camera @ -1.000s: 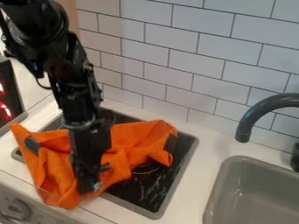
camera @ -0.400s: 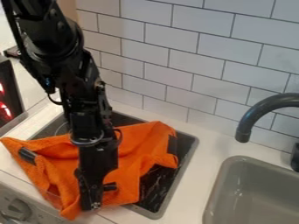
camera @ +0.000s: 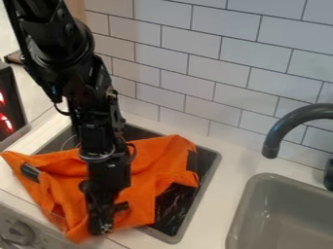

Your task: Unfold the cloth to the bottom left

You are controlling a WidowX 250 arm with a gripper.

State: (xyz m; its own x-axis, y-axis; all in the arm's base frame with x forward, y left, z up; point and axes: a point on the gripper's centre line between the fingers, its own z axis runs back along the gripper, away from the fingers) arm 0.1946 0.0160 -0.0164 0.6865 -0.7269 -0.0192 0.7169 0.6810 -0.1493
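OK, tool [camera: 102,227] is at the cloth's near end; we see most of the cloth [camera: 159,153] up, L & R of it, long axis approx. L–R, so we'd prob. pull toward the surface's [camera: 220,181] bottom L corner. Can't tell if it's gripping. Fabric's soft, orange, creased, irregular, lying partly on the glossy blk hob [camera: 174,209].
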